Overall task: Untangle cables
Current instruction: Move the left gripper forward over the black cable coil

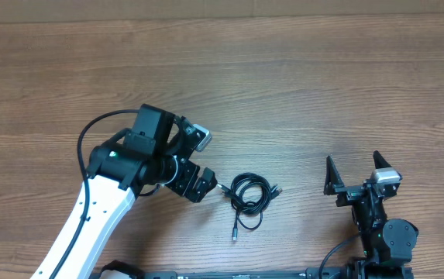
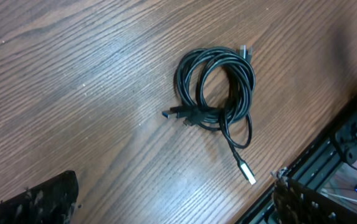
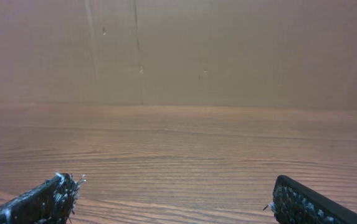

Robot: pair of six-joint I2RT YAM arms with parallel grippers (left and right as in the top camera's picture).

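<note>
A black cable (image 1: 249,194) lies coiled and tangled on the wooden table near the front edge, with a silver plug end trailing toward the edge. In the left wrist view the coil (image 2: 215,93) sits ahead of the fingers, its silver plug (image 2: 247,172) pointing to the table edge. My left gripper (image 1: 202,161) is open and empty, just left of the coil and not touching it. My right gripper (image 1: 354,171) is open and empty at the front right, well right of the cable. The right wrist view shows only bare table between the fingers (image 3: 175,199).
The table's front edge with a black metal rail (image 2: 328,155) runs close in front of the cable. A brown wall (image 3: 178,50) stands at the far side of the table.
</note>
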